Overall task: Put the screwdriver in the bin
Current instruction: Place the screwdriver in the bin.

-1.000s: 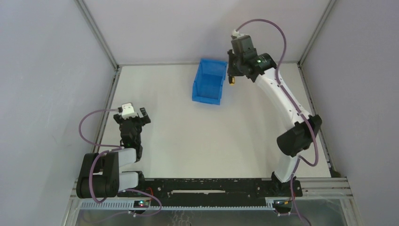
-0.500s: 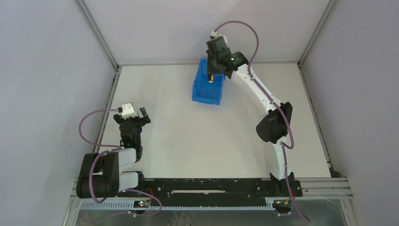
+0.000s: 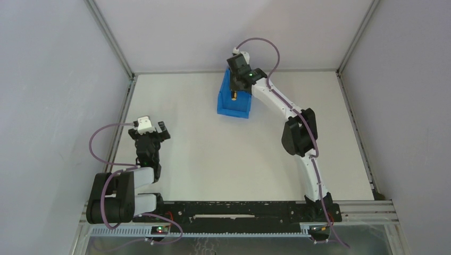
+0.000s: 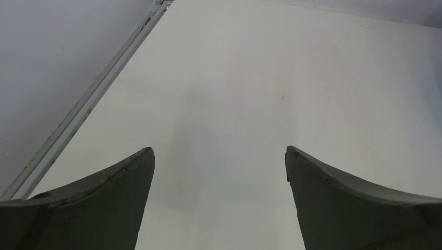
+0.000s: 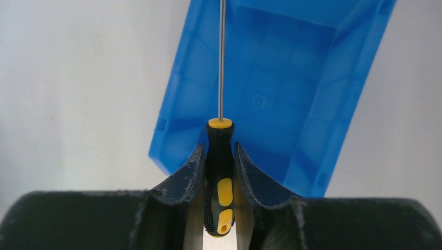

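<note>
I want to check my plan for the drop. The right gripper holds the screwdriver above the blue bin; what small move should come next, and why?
Probably lower the right gripper further into the bin before letting the screwdriver go. Its jaws are shut on the handle, and both views show the tool above the open inside of the blue bin, though the shaft lies near one side wall.

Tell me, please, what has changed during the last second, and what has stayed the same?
The right gripper, shut on the screwdriver, swung left from the right side of the bin to a place above the bin's inside. Nothing was taken hold of or let go. The bin and the open left gripper stayed where they were.
</note>
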Robot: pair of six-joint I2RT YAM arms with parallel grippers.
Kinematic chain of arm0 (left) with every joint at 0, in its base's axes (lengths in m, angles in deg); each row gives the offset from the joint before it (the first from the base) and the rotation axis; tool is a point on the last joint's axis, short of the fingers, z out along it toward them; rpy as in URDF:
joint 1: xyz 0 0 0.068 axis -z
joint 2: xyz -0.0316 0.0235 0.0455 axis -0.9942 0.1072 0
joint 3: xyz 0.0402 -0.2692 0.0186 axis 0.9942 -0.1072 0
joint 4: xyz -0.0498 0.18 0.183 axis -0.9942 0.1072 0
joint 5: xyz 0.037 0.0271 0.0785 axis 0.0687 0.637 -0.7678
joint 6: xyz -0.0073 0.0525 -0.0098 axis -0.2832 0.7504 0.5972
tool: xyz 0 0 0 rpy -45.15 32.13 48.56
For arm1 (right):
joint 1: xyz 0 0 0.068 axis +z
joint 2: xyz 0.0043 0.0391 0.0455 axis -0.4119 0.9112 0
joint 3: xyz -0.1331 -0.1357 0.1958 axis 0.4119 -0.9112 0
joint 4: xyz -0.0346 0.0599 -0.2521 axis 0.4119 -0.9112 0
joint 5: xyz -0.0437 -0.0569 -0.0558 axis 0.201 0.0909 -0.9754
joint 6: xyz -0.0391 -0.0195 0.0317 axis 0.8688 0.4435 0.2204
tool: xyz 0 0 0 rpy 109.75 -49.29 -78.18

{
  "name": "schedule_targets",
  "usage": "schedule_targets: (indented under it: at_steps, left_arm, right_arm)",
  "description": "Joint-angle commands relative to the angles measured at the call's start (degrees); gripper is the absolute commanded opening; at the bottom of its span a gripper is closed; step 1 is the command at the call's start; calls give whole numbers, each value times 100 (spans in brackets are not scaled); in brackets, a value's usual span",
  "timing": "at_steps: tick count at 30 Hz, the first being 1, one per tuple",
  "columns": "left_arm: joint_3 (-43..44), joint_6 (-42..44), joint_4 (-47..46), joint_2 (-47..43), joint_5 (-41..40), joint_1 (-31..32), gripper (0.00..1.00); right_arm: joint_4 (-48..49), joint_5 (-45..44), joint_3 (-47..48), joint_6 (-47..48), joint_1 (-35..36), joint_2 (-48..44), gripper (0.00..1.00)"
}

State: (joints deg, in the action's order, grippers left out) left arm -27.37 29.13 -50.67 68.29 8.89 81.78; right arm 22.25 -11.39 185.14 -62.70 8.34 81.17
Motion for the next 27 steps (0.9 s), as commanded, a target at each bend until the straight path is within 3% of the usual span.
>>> schedule_targets:
  at_steps: [1, 13, 24, 27]
  left_arm:
    - [185, 112, -199, -36, -71, -31, 100]
    - [186, 112, -199, -35, -72, -29, 100]
    - [187, 117, -199, -35, -67, -30, 100]
    - [184, 112, -199, -35, -67, -31, 100]
  right_arm:
    - [526, -25, -21, 73, -77, 333, 18]
    - [892, 78, -94, 446, -246, 1001, 21]
    - [940, 184, -103, 534, -269, 1113, 49]
    - [962, 165, -90, 542, -253, 1081, 52]
